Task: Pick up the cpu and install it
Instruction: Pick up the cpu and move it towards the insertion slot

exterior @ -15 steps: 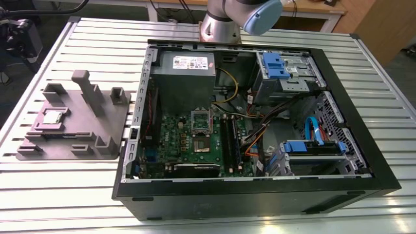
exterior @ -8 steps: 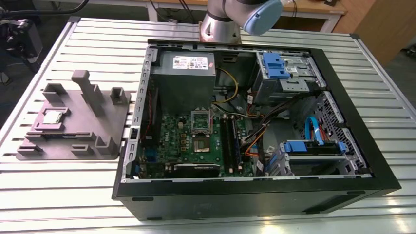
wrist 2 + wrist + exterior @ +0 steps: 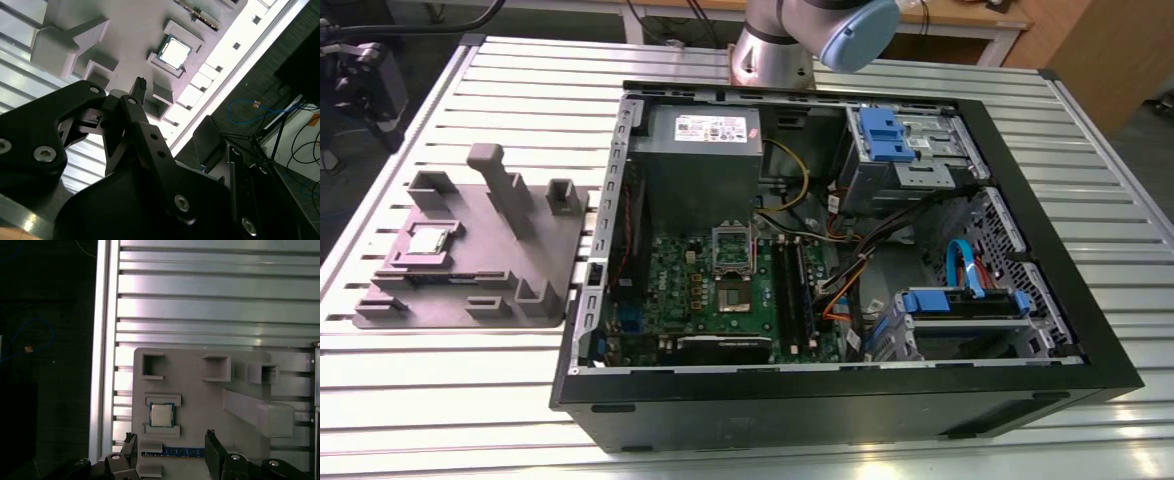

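Observation:
The cpu (image 3: 427, 240) is a small square chip with a silvery top, lying flat in a recess of the grey fixture tray (image 3: 520, 290) on the exterior view's left, outside the computer case. In the first wrist view the cpu (image 3: 161, 415) lies just beyond my gripper (image 3: 170, 440), and its two black fingertips (image 3: 131, 439) stand wide apart with nothing between them. The second wrist view shows the cpu (image 3: 175, 51) in its recess beyond my gripper (image 3: 175, 102). On the green motherboard (image 3: 687, 290) the silver socket (image 3: 731, 272) sits with its frame lifted.
The open black computer case (image 3: 1067, 300) holds a grey power supply (image 3: 700, 150), cables and blue drive brackets (image 3: 887, 135). The tray carries tall grey posts (image 3: 500, 185) and a blue-edged strip (image 3: 172, 452) near the cpu. All rests on a slatted metal table (image 3: 480, 400), whose edge (image 3: 102, 365) runs close by.

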Robot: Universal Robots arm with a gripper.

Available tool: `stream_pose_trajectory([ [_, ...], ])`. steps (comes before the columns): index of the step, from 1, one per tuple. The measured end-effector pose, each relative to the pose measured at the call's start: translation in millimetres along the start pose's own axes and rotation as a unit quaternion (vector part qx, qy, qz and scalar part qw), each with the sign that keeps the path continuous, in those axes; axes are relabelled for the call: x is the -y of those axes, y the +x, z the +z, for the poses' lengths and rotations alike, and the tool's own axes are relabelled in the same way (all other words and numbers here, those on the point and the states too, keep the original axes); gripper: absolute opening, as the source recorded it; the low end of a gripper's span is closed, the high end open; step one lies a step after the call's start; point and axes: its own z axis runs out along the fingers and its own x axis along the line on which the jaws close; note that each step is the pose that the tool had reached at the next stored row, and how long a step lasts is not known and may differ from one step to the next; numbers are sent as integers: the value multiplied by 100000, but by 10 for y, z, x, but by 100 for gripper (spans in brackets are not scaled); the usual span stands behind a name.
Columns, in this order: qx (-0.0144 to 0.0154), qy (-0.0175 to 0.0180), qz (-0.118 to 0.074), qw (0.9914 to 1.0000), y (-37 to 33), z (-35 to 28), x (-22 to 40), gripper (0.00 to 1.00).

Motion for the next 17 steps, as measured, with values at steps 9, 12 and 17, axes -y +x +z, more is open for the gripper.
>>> stream_pose_trajectory([
  [9,-86,44,-703,99997,1,103,13,65],
  [12,-164,61,-2405,99971,0,147,15,65],
  [17,-175,22,-2607,99966,0,160,18,65],
])
